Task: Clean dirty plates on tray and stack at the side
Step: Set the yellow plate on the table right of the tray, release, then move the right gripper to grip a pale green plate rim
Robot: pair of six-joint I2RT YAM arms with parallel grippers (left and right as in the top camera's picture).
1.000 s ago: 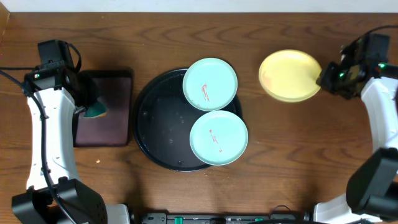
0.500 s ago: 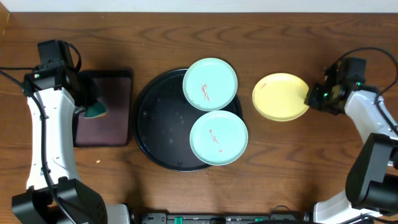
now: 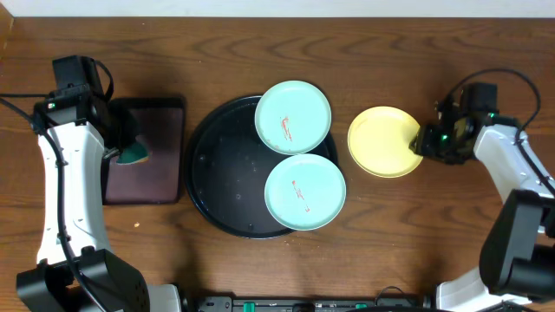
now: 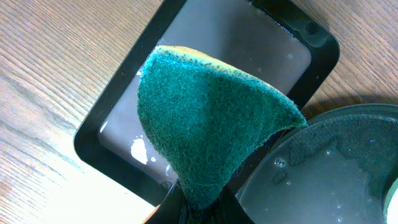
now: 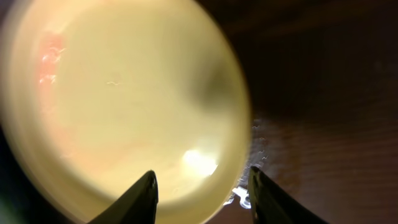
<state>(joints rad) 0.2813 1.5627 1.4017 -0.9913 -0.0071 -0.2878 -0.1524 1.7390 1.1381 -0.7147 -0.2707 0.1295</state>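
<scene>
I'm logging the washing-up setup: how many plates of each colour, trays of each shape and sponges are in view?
Mint plates: 2
Yellow plate: 1
Round black tray: 1
Rectangular tray: 1
Sponge: 1
Total: 6

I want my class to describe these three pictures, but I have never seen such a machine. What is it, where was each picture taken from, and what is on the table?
Two robot arms work at a wooden table. The overhead picture comes from a camera above; the other two from a camera on each wrist. The left gripper pinches a green sponge over a small rectangular tray. The upper mint plate and the lower mint plate, both smeared red, lie on the round black tray. The right gripper is at the rim of the yellow plate, beside that tray; whether it grips is unclear.
</scene>
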